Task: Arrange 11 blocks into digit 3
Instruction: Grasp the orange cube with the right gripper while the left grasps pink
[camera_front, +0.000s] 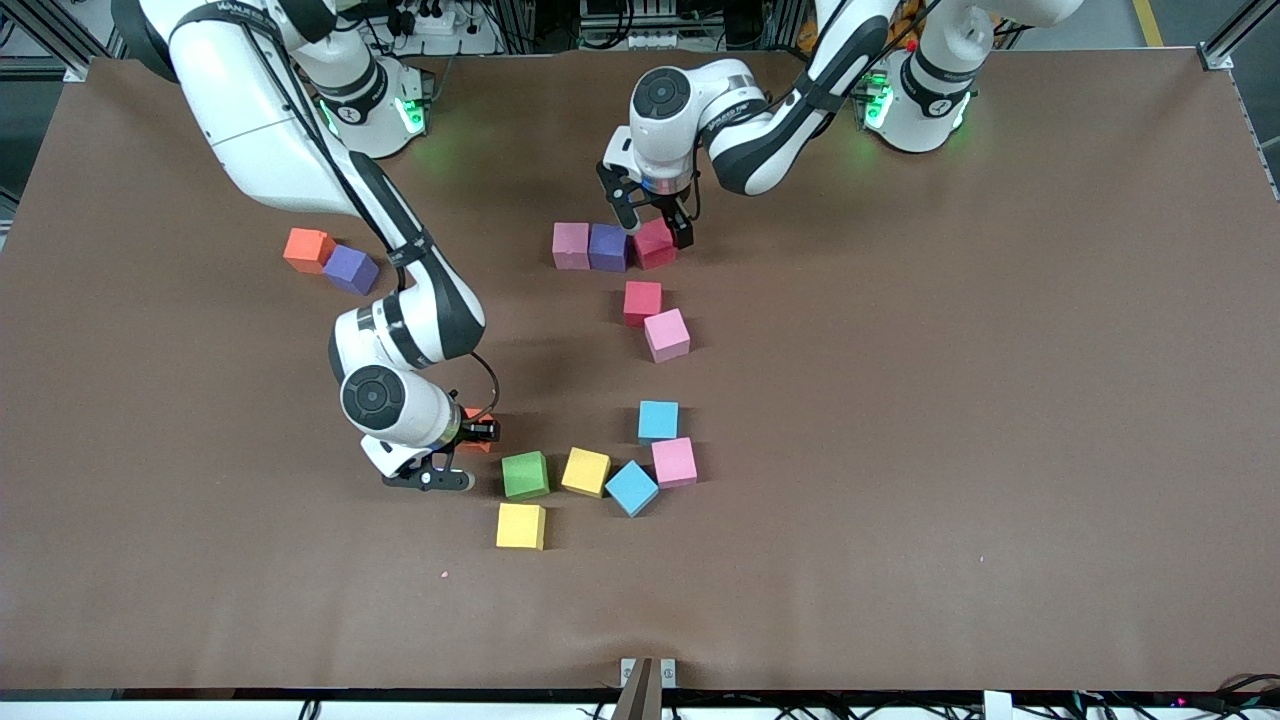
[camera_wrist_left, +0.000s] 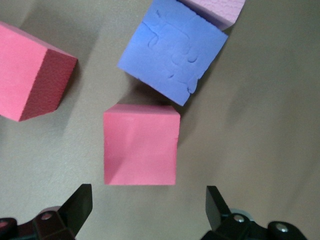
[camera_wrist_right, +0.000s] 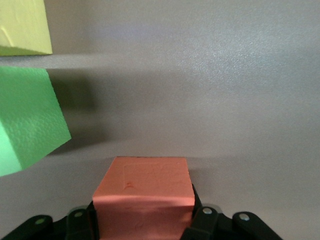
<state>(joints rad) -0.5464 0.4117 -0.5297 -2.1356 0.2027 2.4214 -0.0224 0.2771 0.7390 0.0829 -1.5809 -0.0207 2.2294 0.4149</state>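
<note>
Nearest the front camera, the right gripper (camera_wrist_right: 145, 220) sits low on the surface (camera_front: 900, 450) beside the green block (camera_front: 525, 474), jaws closing on an orange block (camera_wrist_right: 144, 192), probably to add it to the digit's bottom row. Farther off, the left gripper (camera_wrist_left: 147, 210) hovers, jaws spread, astride a red block (camera_wrist_left: 141, 145) ending the top row.

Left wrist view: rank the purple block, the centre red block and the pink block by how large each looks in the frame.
1. Purple block, marginally.
2. Centre red block, almost the same; too close to separate firmly.
3. Pink block, only a cropped corner shows, so its small look proves nothing.
</note>
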